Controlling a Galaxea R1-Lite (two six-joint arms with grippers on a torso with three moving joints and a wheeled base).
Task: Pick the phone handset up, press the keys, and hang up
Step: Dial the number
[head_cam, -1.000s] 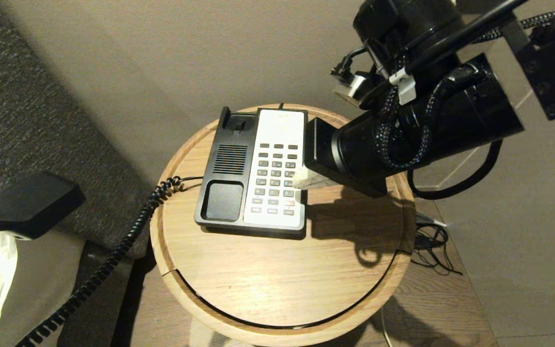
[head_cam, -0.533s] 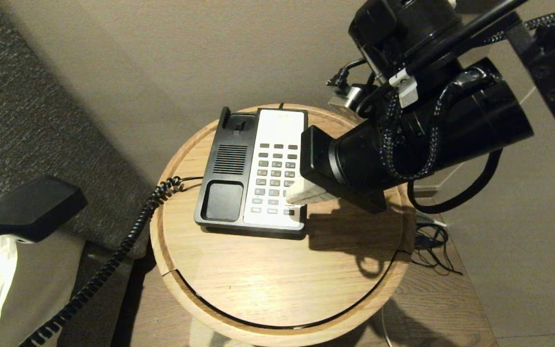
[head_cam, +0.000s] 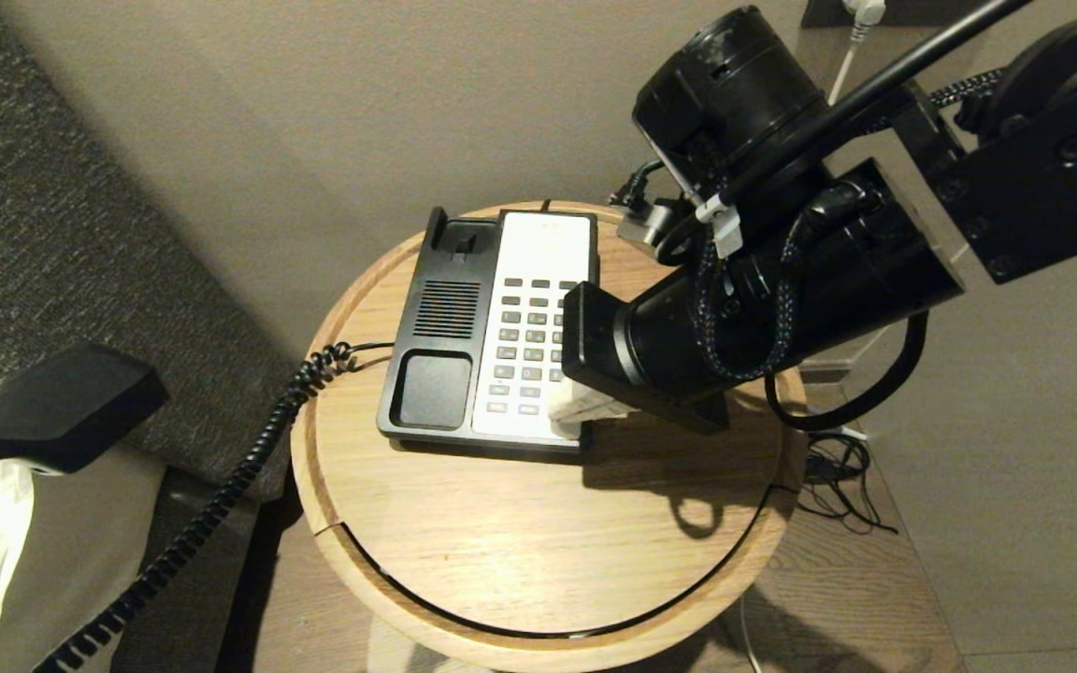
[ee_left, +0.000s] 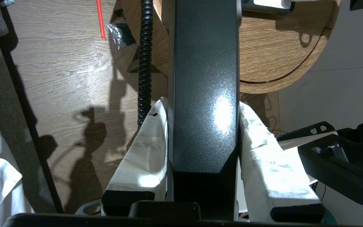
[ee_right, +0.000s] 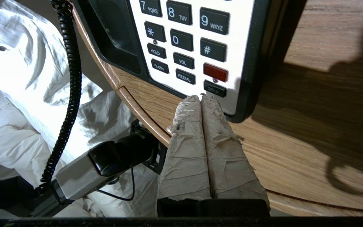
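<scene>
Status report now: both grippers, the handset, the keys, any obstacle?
Left gripper shut on long matte black handset, off the table. Right gripper shut, tips at the lowest dark grey keys. Nothing in the way.

Dim warm light; hard shadows, perhaps overhead.

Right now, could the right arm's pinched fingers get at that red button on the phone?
Probably yes. The right gripper, fingers shut together, sits at the near edge of the keys, with the red button just ahead and nothing between. The left gripper holds the phone handset off to the side.
</scene>
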